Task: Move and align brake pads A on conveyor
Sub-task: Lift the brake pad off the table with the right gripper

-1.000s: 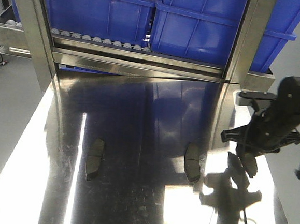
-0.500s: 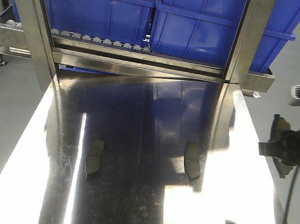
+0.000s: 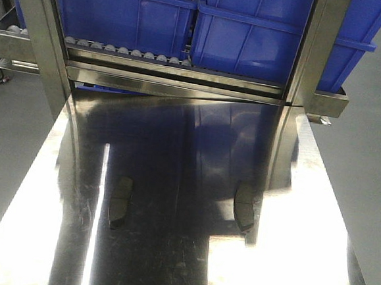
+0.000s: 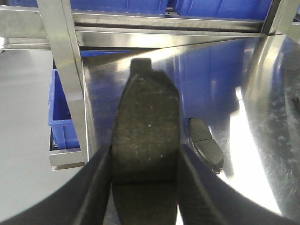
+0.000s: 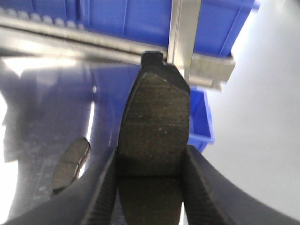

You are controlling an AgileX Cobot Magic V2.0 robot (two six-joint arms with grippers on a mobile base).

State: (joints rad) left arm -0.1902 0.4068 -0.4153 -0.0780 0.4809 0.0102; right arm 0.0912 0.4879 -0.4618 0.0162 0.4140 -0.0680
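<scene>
Brake pads A: we're carrying two, and two are lying on the table. Left gripper (image 4: 145, 187) is clamping the first pad (image 4: 146, 126) across its long edges, fingers (image 4: 96, 187) pressing in from both sides, tab end pointing away from the wrist. Right gripper (image 5: 150, 187) is gripping the second pad (image 5: 154, 122) the same way.

Each held pad is hanging near a side edge of the steel table (image 3: 167, 273), with floor showing beyond. Left table pad (image 3: 120, 201) and right table pad (image 3: 244, 207) are lying flat, well apart.

Only a sliver of the right arm is showing in the front view. Blue bins (image 3: 252, 35) are sitting behind the steel frame post (image 4: 61, 70). Conveyor isn't showing in any view, so we're reading this as mid-carry, placement not yet done.

Risks we're watching:
- Only the narrow edges are being clamped, so a fast swing could be twisting a pad or slipping it out.
- A pad sitting skewed between the fingers would be landing misaligned on the belt.
- A drop onto polished steel would be sending the pad sliding.
- That post is standing close to the left arm, so clipping it is possible.
</scene>
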